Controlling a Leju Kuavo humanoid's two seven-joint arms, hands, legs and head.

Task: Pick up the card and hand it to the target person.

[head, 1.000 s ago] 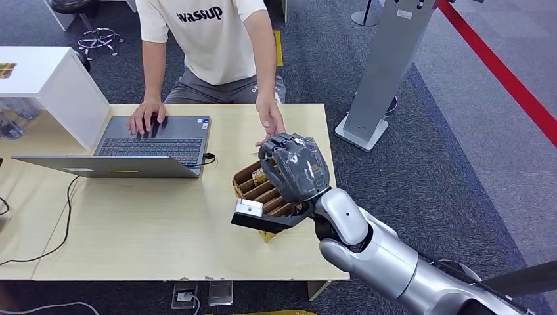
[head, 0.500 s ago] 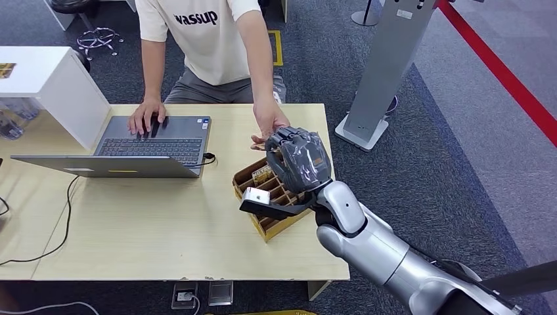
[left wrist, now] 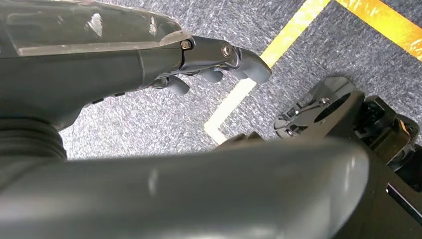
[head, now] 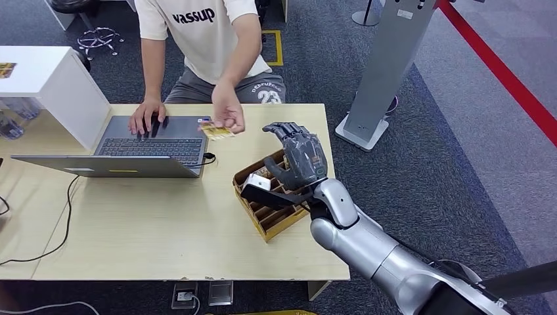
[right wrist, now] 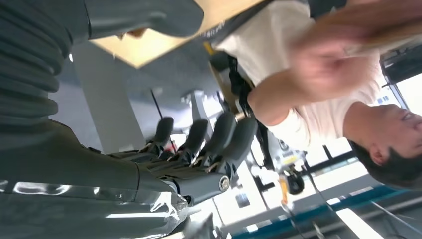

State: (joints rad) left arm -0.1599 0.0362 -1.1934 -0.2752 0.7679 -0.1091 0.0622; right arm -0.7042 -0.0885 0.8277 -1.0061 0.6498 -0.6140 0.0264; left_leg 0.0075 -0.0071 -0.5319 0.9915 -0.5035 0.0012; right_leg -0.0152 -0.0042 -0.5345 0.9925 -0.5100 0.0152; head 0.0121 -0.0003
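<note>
**Card handed over: right hand empty above the organiser**

- Card (head: 217, 132): small yellowish item, now pinched in the person's hand (head: 226, 115), centre of the head view, above the right edge of the laptop (head: 154, 141). A second earlier that hand was reaching to the robot's closed right hand; it has since drawn back toward the person with the card. The right wrist view shows the same hand only as a blur.
- Right hand (head: 297, 154): right of centre in the head view, raised over the wooden organiser (head: 263, 203). Fingers (right wrist: 224, 134) are spread apart and hold nothing; half a second ago they were curled closed.
- Left hand (left wrist: 219, 64): hangs over grey carpet with a yellow floor line; fingers nearly straight with nothing in them.
- Organiser: slotted tray near the right end of the table (head: 164, 230), further cards standing in its compartments.
- Person: seated at the far side, other hand resting on the laptop keyboard.

Judgement: the handover looks complete; what remains is withdrawing the right arm clear of the organiser.
</note>
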